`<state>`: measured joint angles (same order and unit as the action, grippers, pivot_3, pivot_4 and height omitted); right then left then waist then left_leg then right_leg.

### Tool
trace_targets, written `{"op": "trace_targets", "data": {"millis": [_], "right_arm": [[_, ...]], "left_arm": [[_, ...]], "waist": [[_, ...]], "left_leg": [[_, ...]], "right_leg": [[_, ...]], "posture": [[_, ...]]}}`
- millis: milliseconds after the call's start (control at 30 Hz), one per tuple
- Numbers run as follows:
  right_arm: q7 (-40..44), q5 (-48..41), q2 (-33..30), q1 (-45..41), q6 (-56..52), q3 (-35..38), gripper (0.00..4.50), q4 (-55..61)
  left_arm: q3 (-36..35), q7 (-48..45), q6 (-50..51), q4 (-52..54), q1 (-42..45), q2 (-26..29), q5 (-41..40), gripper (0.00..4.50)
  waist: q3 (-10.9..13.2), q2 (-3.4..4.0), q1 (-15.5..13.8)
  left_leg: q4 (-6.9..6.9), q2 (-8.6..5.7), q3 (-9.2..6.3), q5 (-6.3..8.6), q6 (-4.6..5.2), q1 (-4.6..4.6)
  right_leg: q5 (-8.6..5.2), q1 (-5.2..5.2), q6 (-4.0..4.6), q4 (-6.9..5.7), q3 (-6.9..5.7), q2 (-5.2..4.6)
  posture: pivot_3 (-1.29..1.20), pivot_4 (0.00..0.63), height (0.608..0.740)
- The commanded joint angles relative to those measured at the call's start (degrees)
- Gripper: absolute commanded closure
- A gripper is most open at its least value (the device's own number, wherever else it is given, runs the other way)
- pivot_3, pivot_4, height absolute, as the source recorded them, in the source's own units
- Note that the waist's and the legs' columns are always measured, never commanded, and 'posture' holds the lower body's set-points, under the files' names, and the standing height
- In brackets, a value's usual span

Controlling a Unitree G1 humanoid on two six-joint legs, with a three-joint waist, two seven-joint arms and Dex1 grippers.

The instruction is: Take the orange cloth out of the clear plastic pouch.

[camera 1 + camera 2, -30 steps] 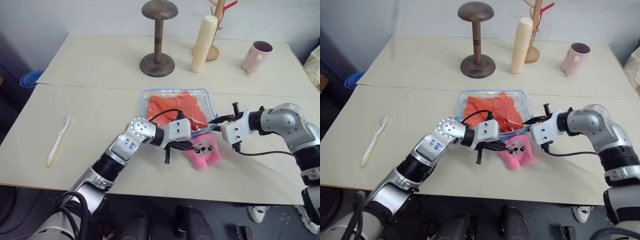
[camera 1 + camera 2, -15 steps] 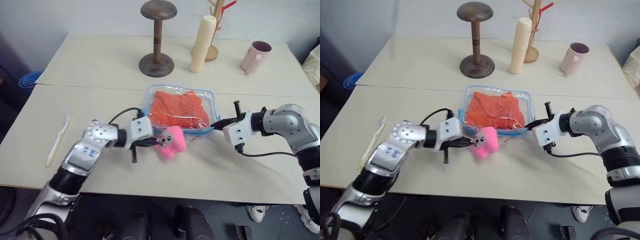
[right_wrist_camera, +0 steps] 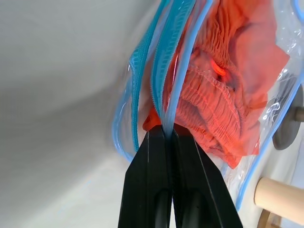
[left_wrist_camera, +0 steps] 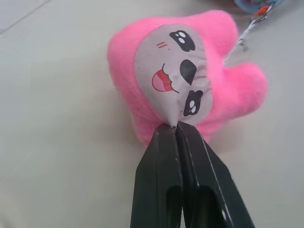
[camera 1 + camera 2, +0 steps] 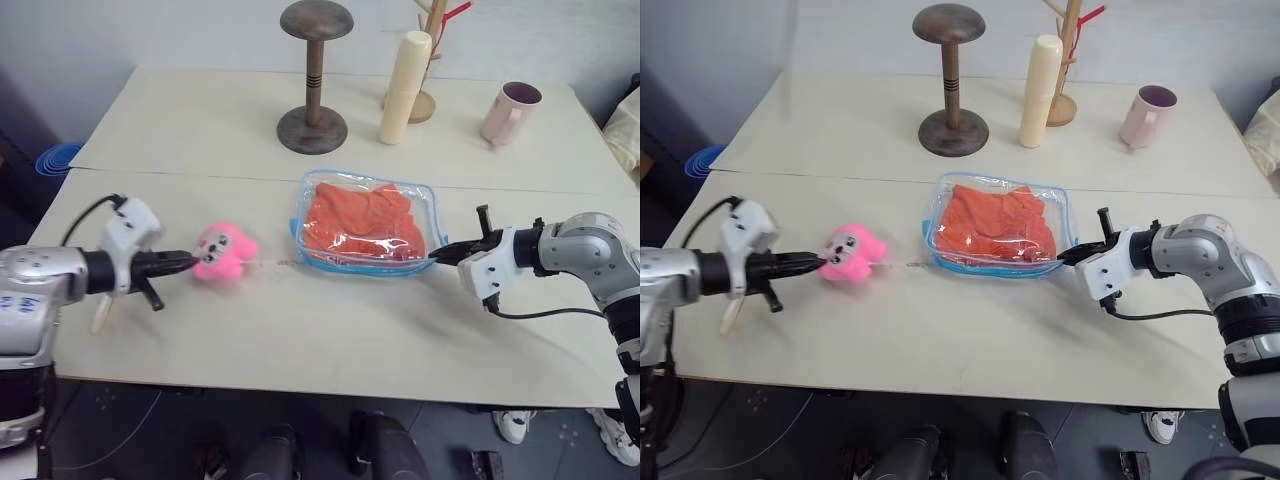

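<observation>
From the head views we find the orange cloth inside the clear plastic pouch mid-tabletop. Left wrist: our left tool clenched on the pink plush toy. Right wrist: our right tool pinching the pouch's blue edging.

The clear plastic pouch runs past the right wrist view's edge beyond the right gripper. Ahead of the left gripper, the pink plush toy's back stays hidden; a blue object is cut off.
</observation>
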<state>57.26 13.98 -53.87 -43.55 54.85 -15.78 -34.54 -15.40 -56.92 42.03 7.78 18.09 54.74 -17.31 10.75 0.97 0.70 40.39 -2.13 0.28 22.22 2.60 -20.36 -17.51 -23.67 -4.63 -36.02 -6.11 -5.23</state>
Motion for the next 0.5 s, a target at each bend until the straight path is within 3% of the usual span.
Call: {"op": "trace_targets", "data": {"millis": [33, 100, 167, 267, 400, 500], "right_arm": [[-0.05, -2.24, -1.45, 0.51, 0.31, 1.24, 4.49, -0.42], [1.09, -4.42, -1.14, 1.88, -1.04, 1.16, 4.49, 1.14], [2.73, -6.65, -1.15, 3.06, -3.29, 1.24, 3.75, 2.52], [4.45, -8.95, -2.03, 5.29, -5.32, 1.89, 2.73, 4.79], [5.78, -13.50, -4.70, 10.67, -9.83, 4.59, 1.45, 10.46], [5.46, -25.48, -7.48, 20.72, -25.46, 11.25, 0.39, 23.04]], "left_arm": [[-1.74, -0.29, -0.57, 0.40, -1.17, 0.43, -2.10, 4.50], [-0.10, 0.98, 1.05, 2.55, -0.64, -1.46, -3.61, 4.50], [1.48, 1.91, 2.30, 4.10, -0.17, -2.55, -4.35, 4.50], [3.19, 3.29, 3.71, 4.13, 0.16, -4.20, -5.01, 3.83], [2.97, 1.04, 2.25, 4.20, -2.62, -2.02, -5.49, 2.70], [-0.67, -2.33, -0.12, 1.41, -2.76, 1.95, -6.58, 1.74]], "waist": [[0.00, 0.00, -0.10], [0.00, 0.00, -0.24], [0.00, 0.00, -0.42], [0.00, 0.00, -0.42], [0.00, 0.00, -0.36], [0.00, 0.00, -0.55]], "left_leg": [[0.00, 0.00, -0.01, 0.00, 0.00, 0.00], [0.00, -0.01, -0.01, 0.00, 0.00, -0.01], [0.00, -0.01, -0.01, 0.00, 0.00, -0.01], [0.00, -0.02, 0.00, 0.00, 0.01, -0.01], [0.00, 0.00, -0.01, 0.00, 0.00, -0.01], [-0.01, 0.01, -0.01, 0.00, 0.00, -0.01]], "right_leg": [[0.00, 0.00, 0.00, 0.00, -0.01, 0.00], [0.00, 0.00, 0.00, 0.00, -0.01, 0.00], [0.00, 0.01, 0.00, 0.00, -0.02, 0.00], [0.00, 0.01, 0.00, -0.02, -0.01, -0.02], [0.00, 0.00, 0.00, -0.04, -0.02, -0.02], [0.00, 0.00, 0.00, -0.02, -0.01, -0.02]], "posture": [[0.00, 0.150, 0.740], [0.00, 0.150, 0.740], [0.00, 0.150, 0.740], [0.00, 0.150, 0.740], [0.00, 0.150, 0.740], [0.00, 0.150, 0.740]]}}
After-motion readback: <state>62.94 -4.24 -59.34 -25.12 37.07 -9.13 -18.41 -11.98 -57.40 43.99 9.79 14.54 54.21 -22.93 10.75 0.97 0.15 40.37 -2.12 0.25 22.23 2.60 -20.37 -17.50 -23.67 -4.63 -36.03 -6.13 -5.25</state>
